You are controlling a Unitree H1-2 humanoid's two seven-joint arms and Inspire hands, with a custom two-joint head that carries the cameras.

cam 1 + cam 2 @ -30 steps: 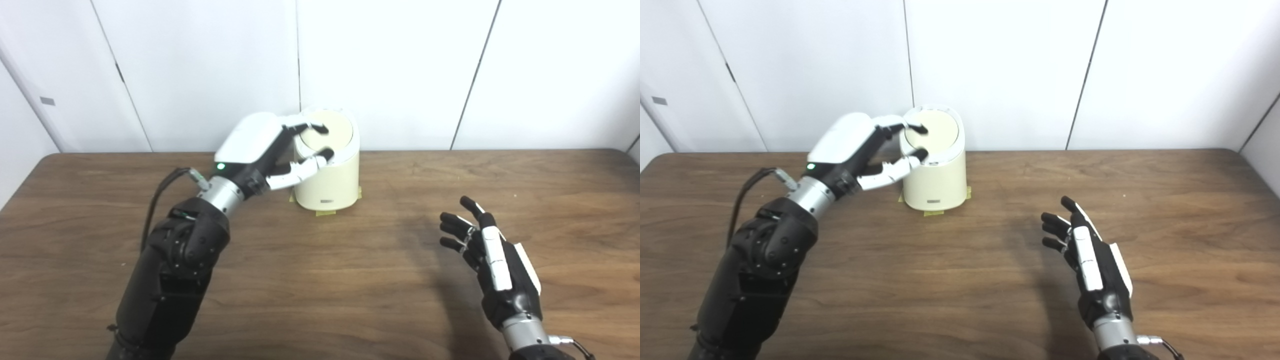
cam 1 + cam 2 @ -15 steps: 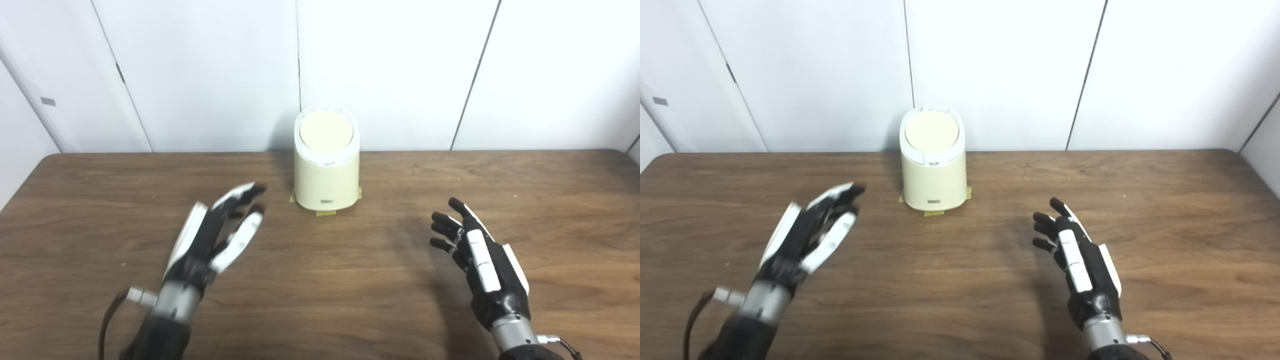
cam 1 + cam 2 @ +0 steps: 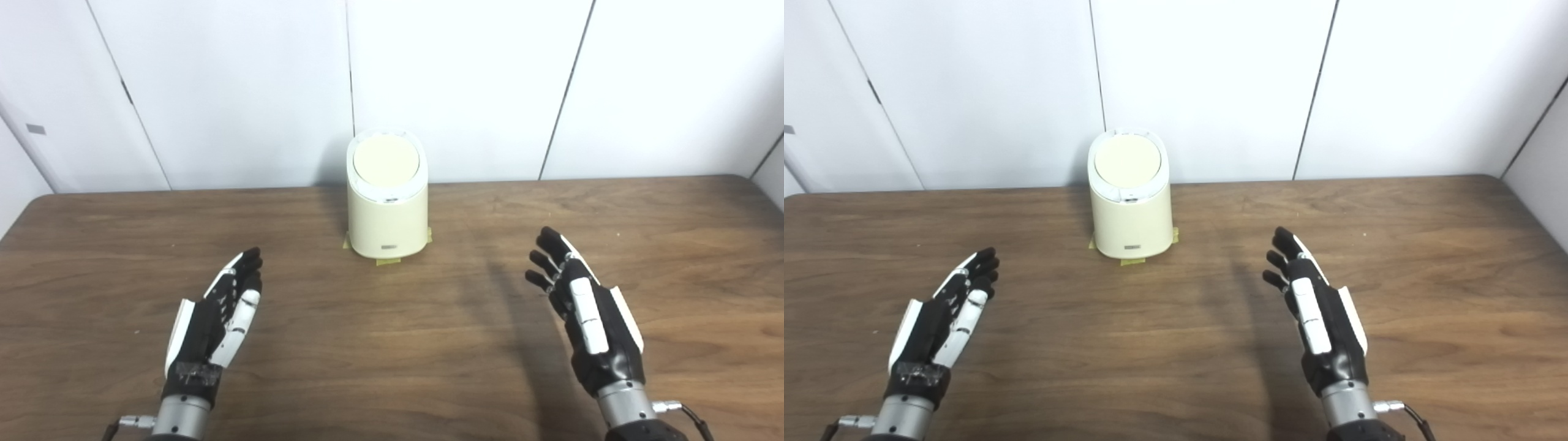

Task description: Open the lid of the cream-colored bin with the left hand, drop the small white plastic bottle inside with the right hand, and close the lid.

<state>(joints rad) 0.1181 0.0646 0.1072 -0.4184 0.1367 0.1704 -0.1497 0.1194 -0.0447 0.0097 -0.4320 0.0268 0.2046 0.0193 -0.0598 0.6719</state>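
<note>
The cream-colored bin (image 3: 387,208) stands at the back of the table against the white wall, its round lid (image 3: 386,162) down flat. My left hand (image 3: 214,318) hovers over the table at the near left, open, fingers stretched toward the bin and holding nothing. My right hand (image 3: 585,315) is at the near right, also open and empty, fingers pointing up and forward. Both hands are well apart from the bin. No small white bottle is visible in either view.
Bits of yellow tape (image 3: 386,261) mark the bin's foot. The wooden table (image 3: 392,343) reaches to the white panelled wall behind; its right back corner (image 3: 1497,179) shows in the right eye view.
My left hand has left the bin's lid and drawn back to the near left of the table, open. The right hand shifted slightly. The camera view has also shifted a little.
</note>
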